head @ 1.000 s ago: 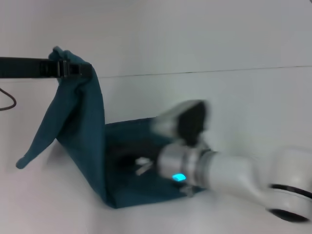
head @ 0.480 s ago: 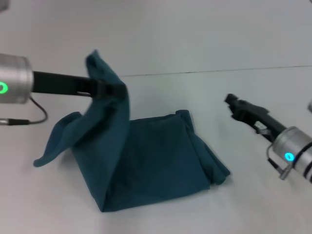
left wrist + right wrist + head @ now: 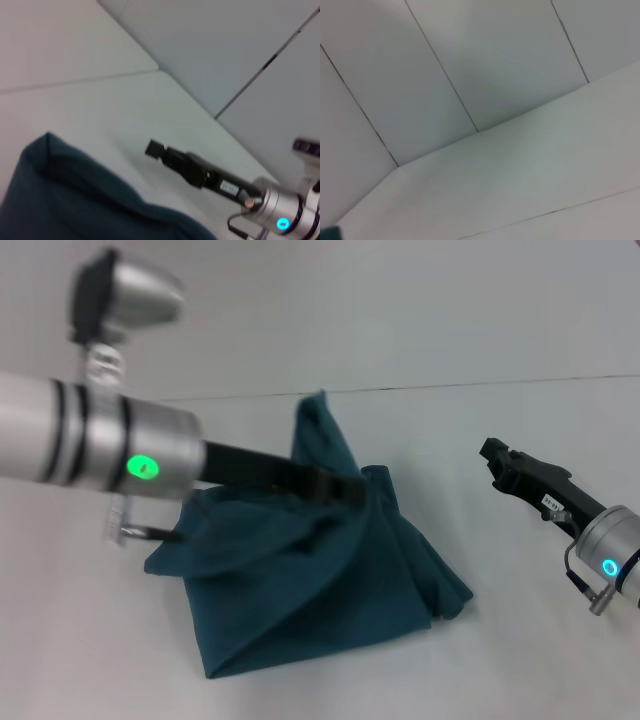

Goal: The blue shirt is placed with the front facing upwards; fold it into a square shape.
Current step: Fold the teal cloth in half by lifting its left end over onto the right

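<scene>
My left gripper (image 3: 352, 487) is clamped on a raised fold of the dark teal-blue cotton shirt (image 3: 320, 590).
The shirt sits bunched mid-table (image 3: 520, 660), print hidden; my right gripper (image 3: 494, 456) hangs well right, closed on nothing.

From my seat the blue shirt (image 3: 320, 590) reads as soft matt cloth, a plain knit with no sheen, falling in loose rumpled folds; the same dull weave shows in my left wrist view (image 3: 85, 200); the counter (image 3: 480, 660) beneath it looks smooth and matt, a pale hard surface with a faint thin seam across it; my left arm's wrist section is brushed silvery metal with a satin shine, and the left gripper (image 3: 345, 487) is matt black plastic or coated metal, its jaws buried in the cloth; the right gripper (image 3: 497, 457) is the same matt black, behind it a satin metal cuff.
</scene>
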You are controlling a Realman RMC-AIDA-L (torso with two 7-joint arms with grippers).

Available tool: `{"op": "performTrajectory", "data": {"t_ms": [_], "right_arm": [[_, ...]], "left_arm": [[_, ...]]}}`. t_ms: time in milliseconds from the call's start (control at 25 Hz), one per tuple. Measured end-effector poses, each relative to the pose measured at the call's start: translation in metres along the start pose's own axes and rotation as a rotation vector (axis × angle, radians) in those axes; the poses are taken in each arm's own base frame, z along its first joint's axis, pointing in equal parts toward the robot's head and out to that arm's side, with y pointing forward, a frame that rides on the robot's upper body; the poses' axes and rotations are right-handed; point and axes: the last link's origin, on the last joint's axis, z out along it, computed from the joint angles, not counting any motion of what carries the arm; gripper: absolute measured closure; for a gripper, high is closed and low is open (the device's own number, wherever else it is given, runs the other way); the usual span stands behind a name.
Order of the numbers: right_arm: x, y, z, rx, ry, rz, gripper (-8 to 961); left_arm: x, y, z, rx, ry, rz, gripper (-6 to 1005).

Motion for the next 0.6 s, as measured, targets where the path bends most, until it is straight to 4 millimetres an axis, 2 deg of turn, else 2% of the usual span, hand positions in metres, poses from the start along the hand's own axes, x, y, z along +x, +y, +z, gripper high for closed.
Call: {"op": "performTrajectory", "data": {"t_ms": [280, 480, 600], "right_arm": [[0.002, 0.002, 0.002, -0.011, 0.021, -0.013, 925], [0.001, 0.0, 0.001, -0.006, 0.021, -0.017, 924], [-0.001, -0.002, 0.0, -0.003, 0.018, -0.019, 924]], "left_arm": [[-0.019, 0.001, 0.059, -0.038, -0.025, -0.017, 961], [-0.016, 0.007, 0.067, -0.057, 0.02, 0.034, 911], [-0.01, 0.006, 0.062, -0.043, 0.055, 0.077, 791]]}}
